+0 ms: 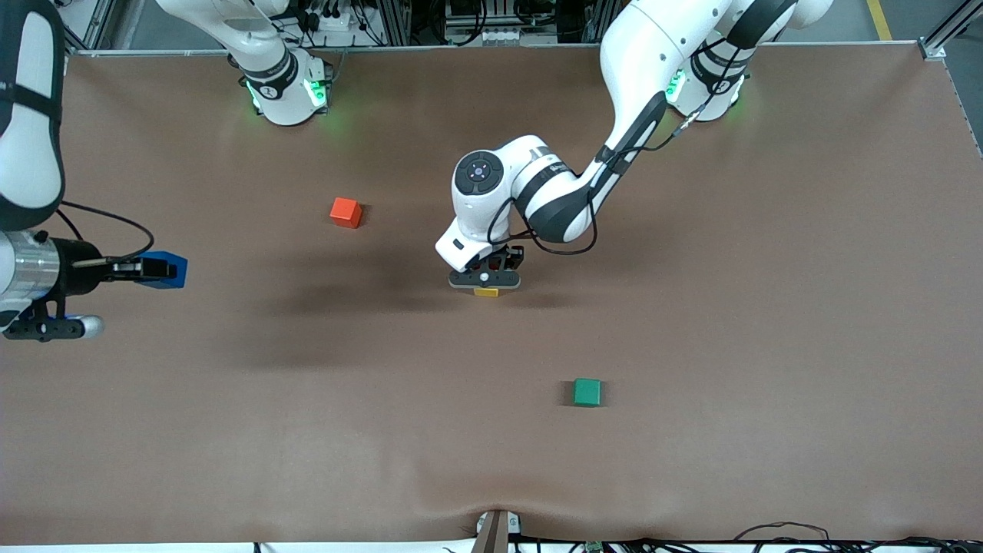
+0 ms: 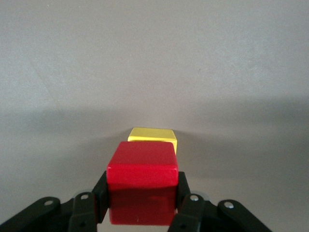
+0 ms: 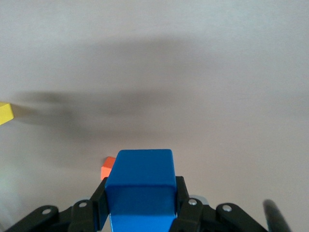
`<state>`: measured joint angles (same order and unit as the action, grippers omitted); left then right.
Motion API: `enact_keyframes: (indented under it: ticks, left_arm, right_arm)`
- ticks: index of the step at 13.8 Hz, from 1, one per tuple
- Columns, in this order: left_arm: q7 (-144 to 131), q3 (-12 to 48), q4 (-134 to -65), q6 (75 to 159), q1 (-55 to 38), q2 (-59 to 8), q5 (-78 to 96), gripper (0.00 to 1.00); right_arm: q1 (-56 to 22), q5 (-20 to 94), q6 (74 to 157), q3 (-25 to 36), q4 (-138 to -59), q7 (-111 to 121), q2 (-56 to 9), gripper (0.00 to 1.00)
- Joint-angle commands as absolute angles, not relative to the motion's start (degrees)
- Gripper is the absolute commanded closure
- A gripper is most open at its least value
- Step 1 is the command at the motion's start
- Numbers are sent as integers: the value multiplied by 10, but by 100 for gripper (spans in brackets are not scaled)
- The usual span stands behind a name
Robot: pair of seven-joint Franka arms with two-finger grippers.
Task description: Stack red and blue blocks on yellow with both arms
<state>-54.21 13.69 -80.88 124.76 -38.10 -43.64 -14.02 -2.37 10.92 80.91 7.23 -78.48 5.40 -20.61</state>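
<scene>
My left gripper [image 1: 485, 276] is shut on the red block [image 2: 141, 166] and holds it low over the yellow cube [image 1: 485, 292]. In the left wrist view the yellow cube [image 2: 153, 137] peeks out just past the red block; I cannot tell whether the two touch. Over the right arm's end of the table, my right gripper [image 1: 157, 269] is shut on the blue block [image 1: 164, 270] and holds it in the air. Both black fingers [image 3: 99, 203] press the sides of the blue block [image 3: 140, 181].
An orange-red cube [image 1: 345, 212] lies on the brown table [image 1: 768, 307], nearer the robots' bases than the yellow cube. A green cube [image 1: 587, 392] lies nearer the front camera. The left arm's gripper hangs over the table's middle.
</scene>
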Motion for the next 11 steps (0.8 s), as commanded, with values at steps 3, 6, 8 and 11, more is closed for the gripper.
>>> enact_keyframes:
  ticks: [3, 6, 8, 11]
  left_arm:
    - [-539, 128, -786, 1234, -392, -449, -151, 100]
    - [-538, 128, -786, 1234, -392, -451, -151, 100]
    - [-539, 128, -786, 1235, -393, -452, -151, 100]
    - [-539, 128, -786, 1235, -393, -455, -151, 100]
  right_arm:
    - [-78, 115, 794, 75, -782, 0, -156, 100]
    - [-103, 114, 793, 75, -772, -46, -149, 100]
    - [-112, 112, 795, 76, -775, -47, -150, 100]
    - [-112, 112, 795, 76, -777, -47, -153, 100]
